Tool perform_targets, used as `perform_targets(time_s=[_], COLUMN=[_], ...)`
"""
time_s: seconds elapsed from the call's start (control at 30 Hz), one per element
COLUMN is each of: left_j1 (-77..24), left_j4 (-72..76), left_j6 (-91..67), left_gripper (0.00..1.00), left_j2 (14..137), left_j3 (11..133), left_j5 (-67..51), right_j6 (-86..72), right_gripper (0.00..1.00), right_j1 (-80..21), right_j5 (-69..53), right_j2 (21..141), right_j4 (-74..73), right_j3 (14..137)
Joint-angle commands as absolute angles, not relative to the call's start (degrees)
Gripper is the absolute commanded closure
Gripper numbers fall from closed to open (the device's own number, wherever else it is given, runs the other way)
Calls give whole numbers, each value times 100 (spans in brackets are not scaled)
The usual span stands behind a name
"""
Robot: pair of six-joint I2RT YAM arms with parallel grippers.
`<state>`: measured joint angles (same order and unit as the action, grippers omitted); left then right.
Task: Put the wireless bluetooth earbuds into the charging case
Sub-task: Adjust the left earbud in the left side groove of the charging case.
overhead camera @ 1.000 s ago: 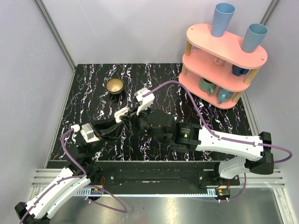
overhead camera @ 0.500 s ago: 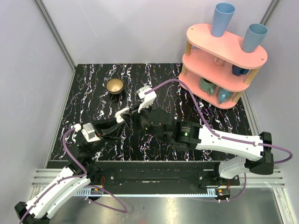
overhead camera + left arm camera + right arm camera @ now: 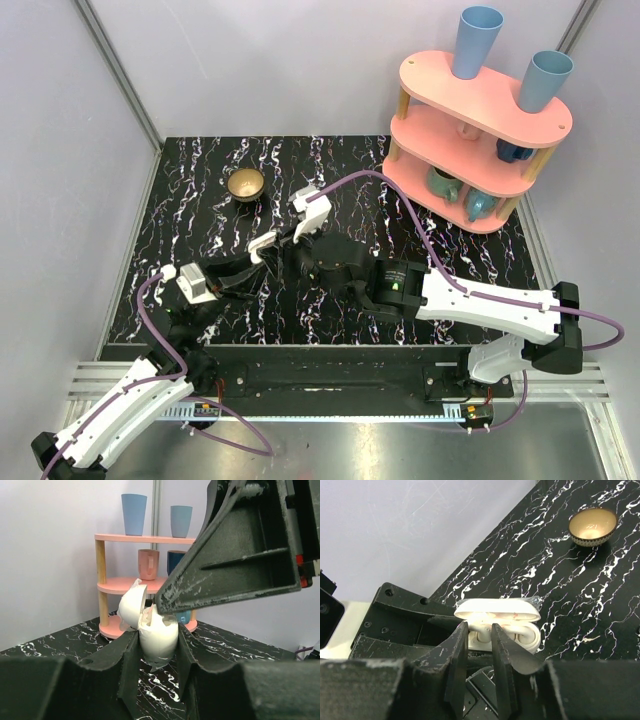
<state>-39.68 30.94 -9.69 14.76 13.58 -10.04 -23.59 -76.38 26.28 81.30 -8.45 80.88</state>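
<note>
The white charging case (image 3: 158, 632) is pinched upright between my left gripper's (image 3: 158, 641) fingers, lid (image 3: 132, 605) swung open to the left. In the right wrist view the open case (image 3: 532, 639) shows one earbud (image 3: 517, 630) seated on the right side. A second earbud (image 3: 480, 633) sits at the left slot with my right gripper (image 3: 479, 630) closed narrowly on it from above. In the top view both grippers meet near the table's middle (image 3: 282, 250), and the case is visible between them.
A brass bowl (image 3: 245, 184) stands at the back left of the black marble table (image 3: 200, 190). A pink three-tier shelf (image 3: 480, 130) with blue cups and mugs fills the back right corner. The right arm's purple cable (image 3: 400, 200) arcs over the table.
The right gripper has edged left and down onto the held case, and its jaws have narrowed slightly. The left gripper has kept its hold.
</note>
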Motion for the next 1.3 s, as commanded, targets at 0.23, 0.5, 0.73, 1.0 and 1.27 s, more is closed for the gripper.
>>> perform_targets(time_s=[0.23,0.5,0.73,1.0,1.27], left_j1=[-3955,-3964,-3955,-3955,-3964], left_j4=[3630,3490,3401,3401,3463], left_j6=[-844,-914,-949,-958,-976], left_gripper=[100,100,100,100,100], left_j2=[1424,1406,1371,1380,1433], left_j3=[1573,1556,1573,1582,1600], left_j5=[-932,-941,-984,-1011,-1107], right_j6=[-2690,-2216,-1925,-1890,-1916], right_gripper=[72,70,71,74,79], right_j1=[-7620,-7620,-7620,-7620,-7611], right_j5=[2487,2444,2452,2250,2162], right_j2=[8077,7753,7761,7962,8182], right_j4=[-1547,-802,-624,-554,-545], right_j3=[7945,8033,8209,8297,8332])
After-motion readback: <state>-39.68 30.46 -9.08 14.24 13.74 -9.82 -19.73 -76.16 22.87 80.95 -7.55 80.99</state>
